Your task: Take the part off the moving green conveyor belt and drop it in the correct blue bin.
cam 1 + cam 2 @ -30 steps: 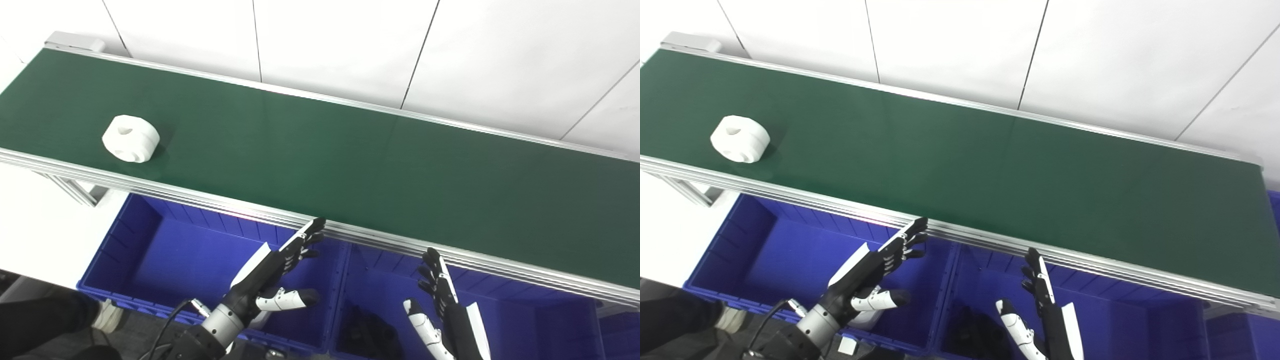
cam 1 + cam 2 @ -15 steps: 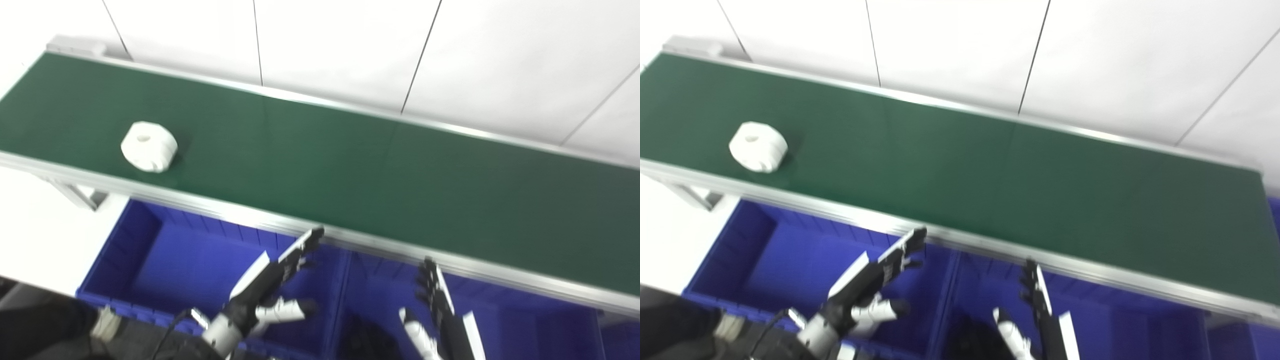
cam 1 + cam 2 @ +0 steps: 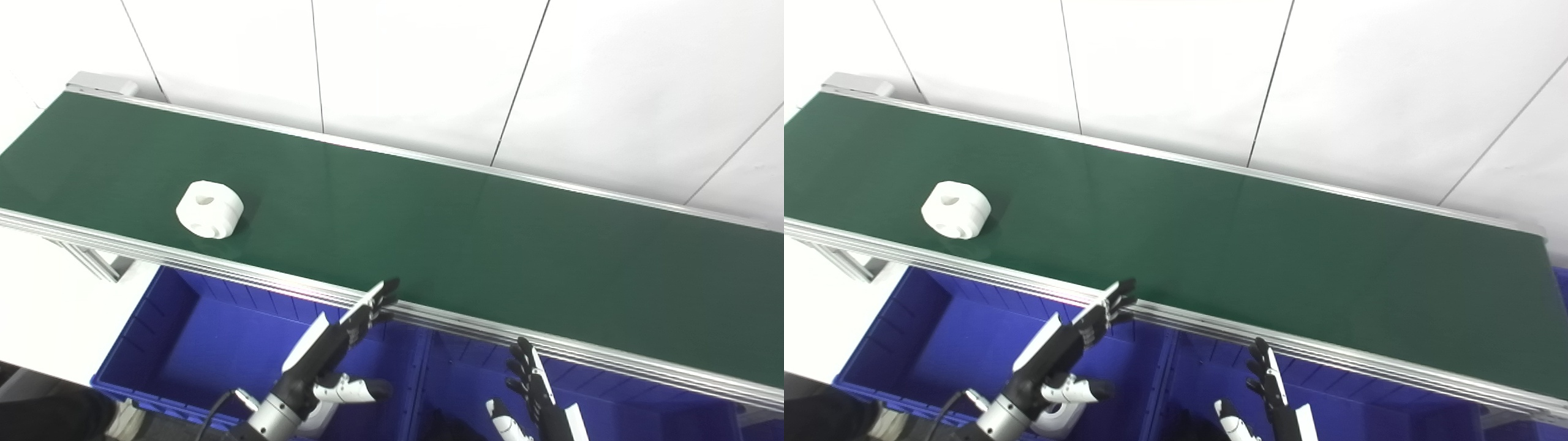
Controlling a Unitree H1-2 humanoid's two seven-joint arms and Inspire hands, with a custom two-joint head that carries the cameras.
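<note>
A white round part (image 3: 210, 209) with a hole in its top lies on the green conveyor belt (image 3: 465, 233), near the belt's left end and close to its front rail. My left hand (image 3: 334, 355) is open and empty, fingers stretched out, its tips at the belt's front rail over the left blue bin (image 3: 214, 349). My right hand (image 3: 536, 401) is open and empty, low over the middle blue bin (image 3: 465, 380). Both hands are well to the right of the part.
A white part (image 3: 1056, 419) lies in the left bin under my left hand. Dark parts (image 3: 1191, 425) lie in the middle bin. A white wall runs behind the belt. A metal leg (image 3: 92, 263) holds up the belt's left end.
The part has ridden to the right along the belt. The camera has tilted, so the whole picture sits lower. Both hands stay open near the front rail.
</note>
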